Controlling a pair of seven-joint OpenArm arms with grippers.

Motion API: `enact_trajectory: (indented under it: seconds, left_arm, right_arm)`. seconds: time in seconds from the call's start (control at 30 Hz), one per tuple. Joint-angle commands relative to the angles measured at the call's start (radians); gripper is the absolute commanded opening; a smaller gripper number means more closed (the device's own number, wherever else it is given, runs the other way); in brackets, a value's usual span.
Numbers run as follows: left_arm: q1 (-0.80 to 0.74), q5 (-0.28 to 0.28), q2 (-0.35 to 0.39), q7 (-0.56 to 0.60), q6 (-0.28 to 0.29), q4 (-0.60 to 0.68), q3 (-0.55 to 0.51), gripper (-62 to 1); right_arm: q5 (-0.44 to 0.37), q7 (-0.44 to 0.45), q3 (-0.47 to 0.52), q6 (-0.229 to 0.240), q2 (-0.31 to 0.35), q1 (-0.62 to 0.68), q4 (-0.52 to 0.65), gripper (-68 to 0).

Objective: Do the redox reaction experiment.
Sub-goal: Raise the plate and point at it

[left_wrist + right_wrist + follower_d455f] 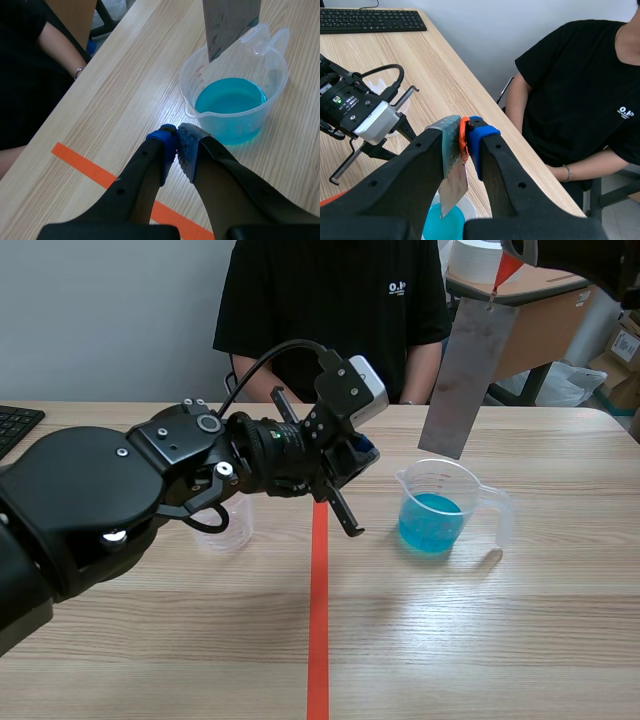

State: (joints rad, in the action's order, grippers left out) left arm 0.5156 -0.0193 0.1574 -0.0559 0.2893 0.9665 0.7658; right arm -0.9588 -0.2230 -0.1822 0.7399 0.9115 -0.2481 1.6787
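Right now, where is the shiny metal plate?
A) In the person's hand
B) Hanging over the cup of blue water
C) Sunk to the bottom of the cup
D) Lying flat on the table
B: the metal plate hangs from the right arm's jaws. Its lower end is just above the cup and has not been dipped into the blue water.
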Motion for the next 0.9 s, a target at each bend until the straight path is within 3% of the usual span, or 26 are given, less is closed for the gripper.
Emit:
enact_trajectory:
  seconds: [0.0, 0.87]
  left_arm:
    - [0.02, -0.005, -0.013, 0.012, -0.005, 0.026, -0.001, -56.0]
    - [0.02, -0.006, -0.074, 0.014, 0.013, 0.026, -0.001, -56.0]
  right_arm:
    - [-0.018, 0.011, 0.024, 0.006, 0.016, -0.012, 0.009, -65.8]
    - [-0.018, 0.011, 0.024, 0.006, 0.016, -0.012, 0.009, -65.8]
